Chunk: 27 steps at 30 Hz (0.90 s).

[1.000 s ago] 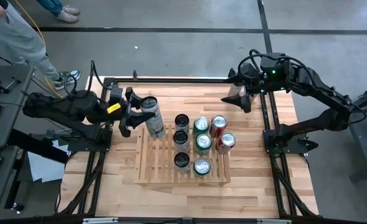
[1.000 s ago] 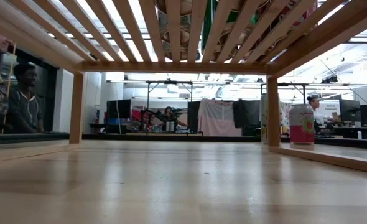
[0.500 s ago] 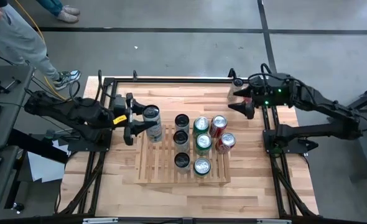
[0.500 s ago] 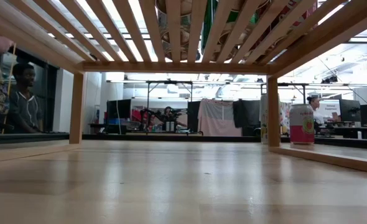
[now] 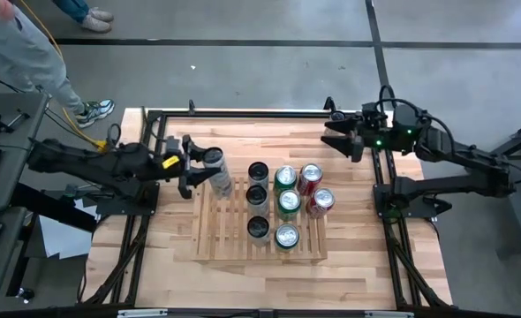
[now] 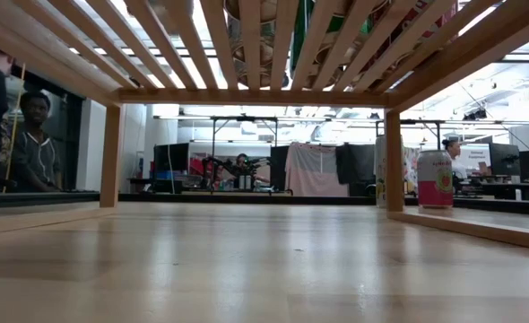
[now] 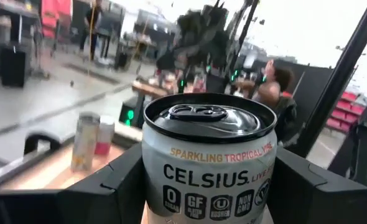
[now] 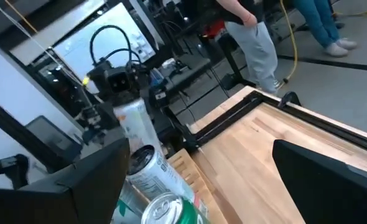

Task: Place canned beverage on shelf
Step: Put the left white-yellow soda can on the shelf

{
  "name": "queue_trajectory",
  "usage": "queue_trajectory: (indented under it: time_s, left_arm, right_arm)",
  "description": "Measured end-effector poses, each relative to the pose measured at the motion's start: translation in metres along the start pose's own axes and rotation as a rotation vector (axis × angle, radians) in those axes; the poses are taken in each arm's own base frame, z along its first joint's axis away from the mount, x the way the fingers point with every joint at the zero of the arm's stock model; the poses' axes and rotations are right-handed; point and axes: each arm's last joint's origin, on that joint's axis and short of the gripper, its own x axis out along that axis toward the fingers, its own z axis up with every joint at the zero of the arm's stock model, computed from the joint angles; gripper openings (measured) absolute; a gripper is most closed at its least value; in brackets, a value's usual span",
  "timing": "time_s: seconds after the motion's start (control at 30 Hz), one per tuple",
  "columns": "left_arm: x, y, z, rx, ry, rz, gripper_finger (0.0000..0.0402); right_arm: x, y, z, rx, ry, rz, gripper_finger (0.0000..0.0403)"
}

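A white-and-silver canned beverage stands upright in my left gripper, over the far left corner of the slatted wooden shelf. On the shelf stand several other cans: black, green and red. At the table's far right my right gripper is open, level and holds nothing. In its wrist view the left arm's can shows farther off. My left gripper pinches the can's body between its two fingers, one on each side of the wall, below the rim. The fingers come level from the table's left. The can is upright; whether its base touches the slats I cannot tell.
The black steel frame runs along the table's far edge and sides. A pink can stands on the tabletop beyond the shelf's leg. People show in the room behind and at the far left. Bare slats lie left of the black cans.
My left gripper has gone down with the can toward the shelf's far left corner, keeping its hold; the can stays upright. My right gripper has sunk a little, levelled out and rolled about its own axis, staying open.
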Motion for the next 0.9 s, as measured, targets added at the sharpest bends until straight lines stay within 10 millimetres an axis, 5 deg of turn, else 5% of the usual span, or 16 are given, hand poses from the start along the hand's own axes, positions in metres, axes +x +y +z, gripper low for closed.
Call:
queue_trajectory:
  time_s: [0.5,0.9]
  left_arm:
    - [0.032,0.002,-0.027,0.120,0.046,0.013,0.0241]
    - [0.057,0.008,-0.047,0.168,0.082,0.049,0.0242]
  right_arm:
    - [0.031,0.020,-0.016,0.012,0.023,0.054,0.0381]
    - [0.032,0.027,-0.016,-0.029,-0.017,0.069,0.0381]
